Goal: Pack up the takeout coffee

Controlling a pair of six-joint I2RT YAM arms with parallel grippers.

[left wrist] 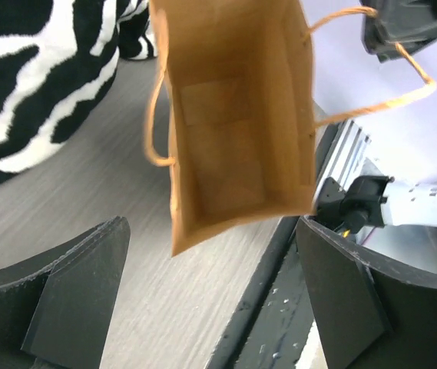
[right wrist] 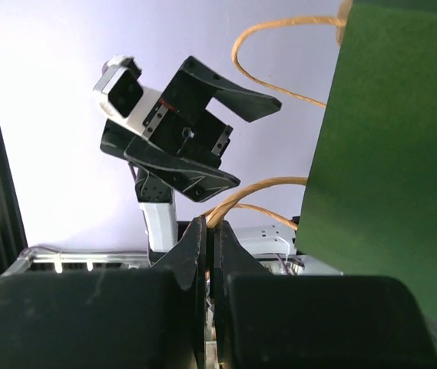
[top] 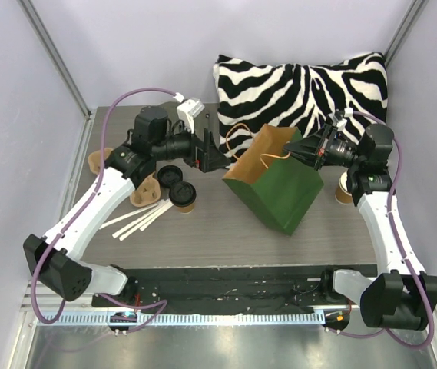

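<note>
Overhead: shows the coffee (top: 183, 195) on the surface (top: 226, 231), left of the green bag (top: 279, 192), not yet packed. Left wrist: looks into the empty green bag between the spread, empty fingers of the left end effector (left wrist: 212, 231). Right wrist: shows the right end effector (right wrist: 212, 227) pinched together on the handle (right wrist: 264, 187). Leaves grasping and bagging to do.

The bag (top: 279, 188) sat at mid-table, just in front of the pillow (top: 302, 84). The takeout coffee (top: 183, 197) lay to its left. The cup tray (top: 143, 192) was just left of the coffee, with the sticks (top: 137, 219) nearer the front edge. A second cup (top: 343, 190) stood right of the bag.
</note>
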